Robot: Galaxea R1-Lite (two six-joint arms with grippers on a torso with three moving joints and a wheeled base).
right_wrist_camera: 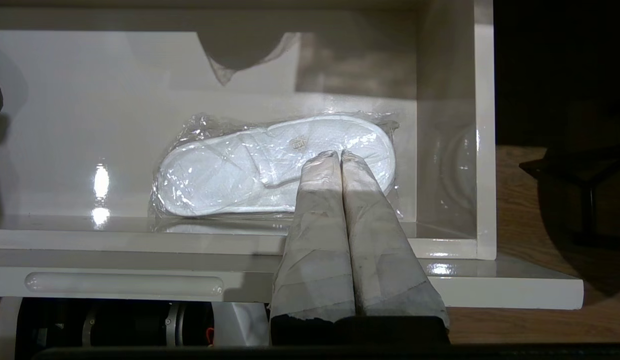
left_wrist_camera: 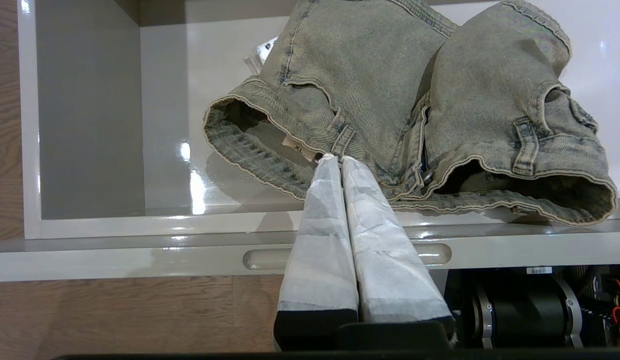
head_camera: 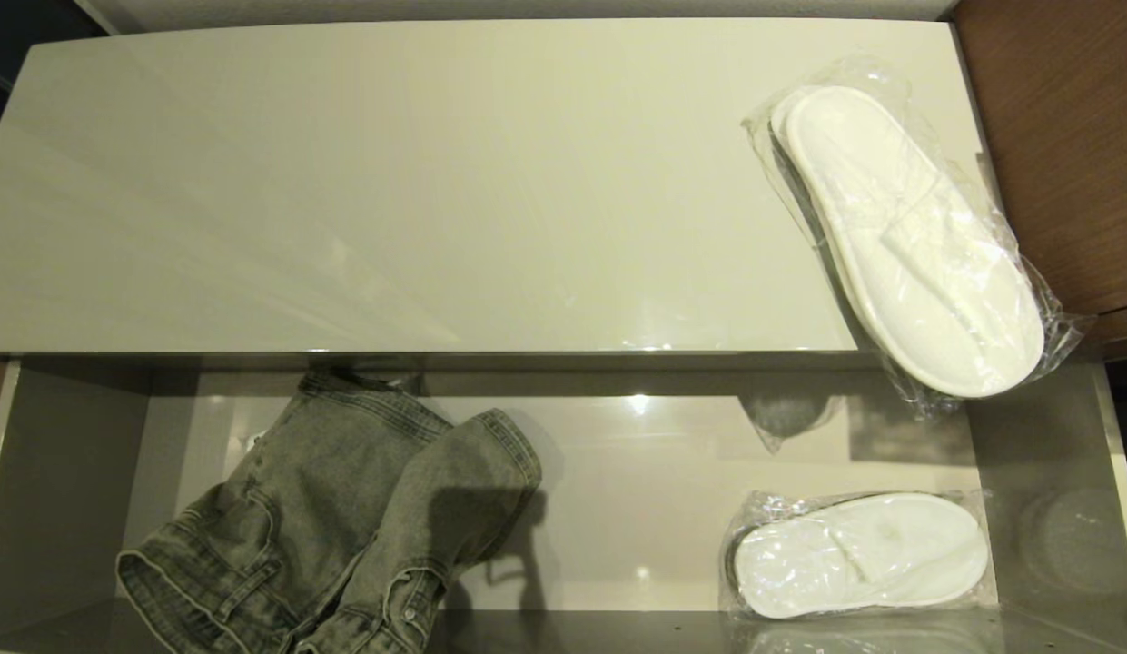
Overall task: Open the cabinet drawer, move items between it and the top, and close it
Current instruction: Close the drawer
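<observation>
Denim garment [left_wrist_camera: 409, 105] sits in the open cabinet drawer [left_wrist_camera: 140, 222], just beyond your left gripper [left_wrist_camera: 338, 159], whose jaws are pressed together on nothing. Right gripper [right_wrist_camera: 338, 155], same state, hangs above the drawer front, with a wrapped slipper [right_wrist_camera: 270, 167] past its tips. Second wrapped slipper [head_camera: 908, 236] lies on the top [head_camera: 390, 182], overhanging its front edge.

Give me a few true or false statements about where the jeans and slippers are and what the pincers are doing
1. The drawer is open. True.
2. The jeans lie on the top. False: they lie in the drawer.
3. One wrapped slipper pack lies on the top, overhanging its front edge. True.
4. The drawer holds no slippers. False: a second pack lies inside.
5. The left pincer grips the jeans. False: it is shut on nothing, as is the right pincer.
</observation>
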